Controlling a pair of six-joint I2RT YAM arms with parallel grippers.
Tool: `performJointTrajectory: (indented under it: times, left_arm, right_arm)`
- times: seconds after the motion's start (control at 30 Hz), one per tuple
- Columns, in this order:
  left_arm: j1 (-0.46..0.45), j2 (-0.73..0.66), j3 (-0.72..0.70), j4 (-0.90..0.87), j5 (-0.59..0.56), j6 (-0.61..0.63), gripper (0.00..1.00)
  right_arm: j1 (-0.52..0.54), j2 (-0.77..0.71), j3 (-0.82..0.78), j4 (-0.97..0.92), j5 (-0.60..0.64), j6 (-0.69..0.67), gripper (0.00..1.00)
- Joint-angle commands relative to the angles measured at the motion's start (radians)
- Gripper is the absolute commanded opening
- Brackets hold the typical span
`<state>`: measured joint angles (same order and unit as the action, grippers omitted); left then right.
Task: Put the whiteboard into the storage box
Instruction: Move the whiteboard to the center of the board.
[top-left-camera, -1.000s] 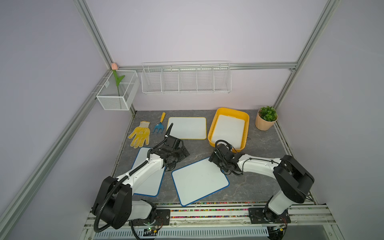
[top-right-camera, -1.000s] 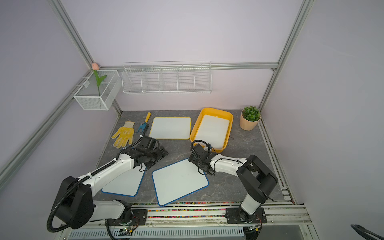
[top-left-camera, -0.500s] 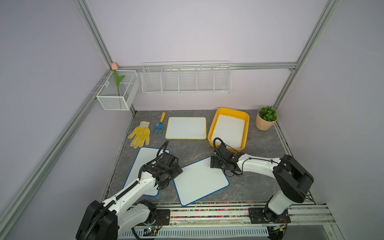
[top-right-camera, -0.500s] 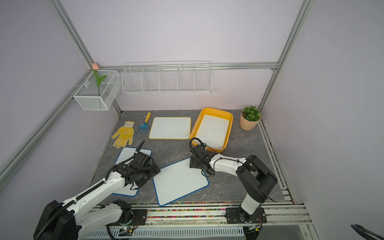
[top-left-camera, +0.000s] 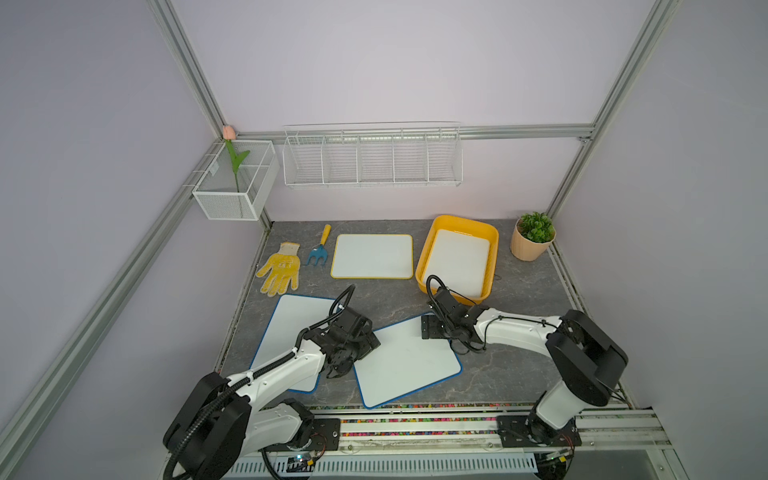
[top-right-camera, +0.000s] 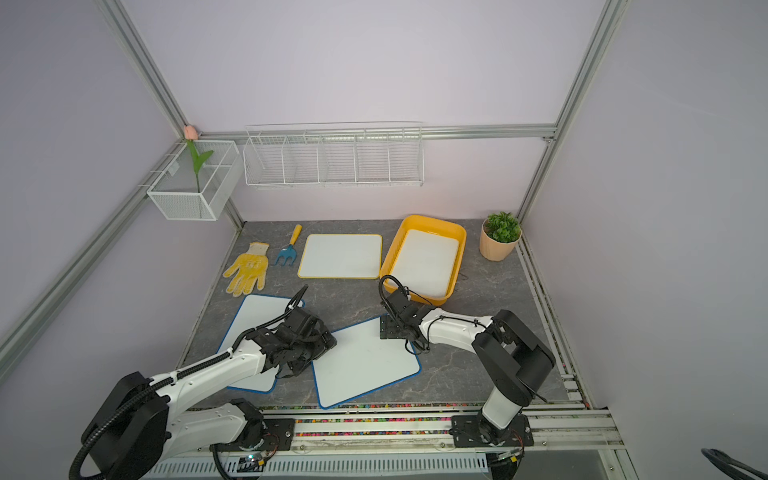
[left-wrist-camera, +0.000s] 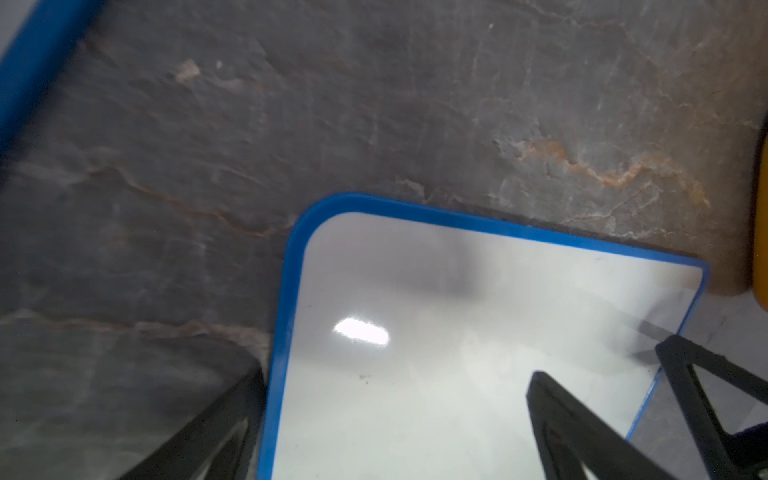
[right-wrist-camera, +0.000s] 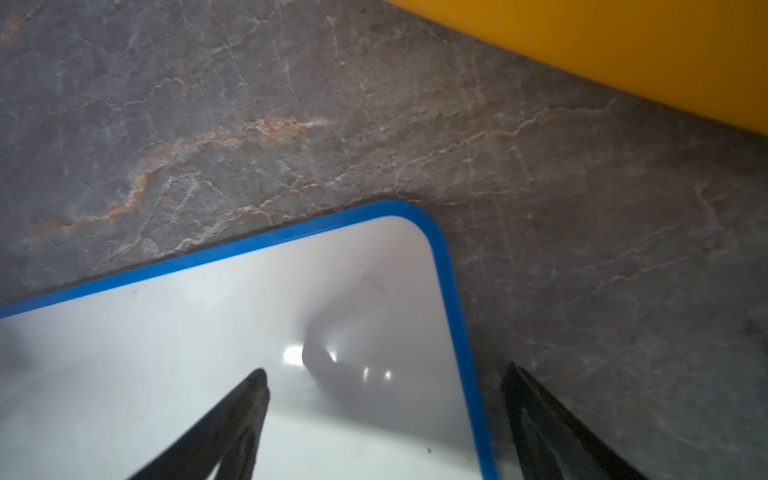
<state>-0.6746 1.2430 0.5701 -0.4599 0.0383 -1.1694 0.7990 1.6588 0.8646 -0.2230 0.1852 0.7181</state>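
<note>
Left gripper (left-wrist-camera: 395, 378): jaws wide, empty, straddling edge at one corner of blue-rimmed whiteboard (top-left-camera: 409, 363). It just swung in from further back. Right gripper (right-wrist-camera: 384, 370): also spread wide, empty, astride opposite corner. Whiteboard flat on table (top-left-camera: 386, 299), just short of yellow storage box (top-left-camera: 465, 218); another board (top-left-camera: 459, 259) already inside. Both ends covered now, so I'd guess two-handed lift comes next.

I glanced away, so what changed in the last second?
The left gripper pulled back toward its base; its open jaws now straddle the left edge of the tilted blue-framed whiteboard. The right gripper barely shifted, open at that board's far right corner. Nothing grasped; board shifted slightly right, storage box stayed put.
</note>
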Motion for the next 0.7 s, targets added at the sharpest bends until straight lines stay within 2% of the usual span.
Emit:
performJointTrajectory:
  times: [0.0, 0.17, 0.43, 0.67]
  left_arm:
    - [-0.001, 0.088, 0.051, 0.034, 0.010, 0.021, 0.99]
    - [0.035, 0.192, 0.173, -0.020, -0.011, 0.093, 0.99]
    - [0.156, 0.289, 0.292, -0.010, 0.027, 0.230, 0.99]
    - [0.165, 0.328, 0.368, -0.042, 0.037, 0.274, 0.99]
  right_arm:
    - [0.011, 0.063, -0.038, 0.005, -0.082, 0.045, 0.91]
    - [0.035, 0.066, -0.032, 0.001, -0.087, 0.072, 0.92]
    - [0.086, 0.092, 0.001, -0.015, -0.033, 0.148, 0.92]
    - [0.120, 0.109, 0.057, -0.007, 0.016, 0.165, 0.91]
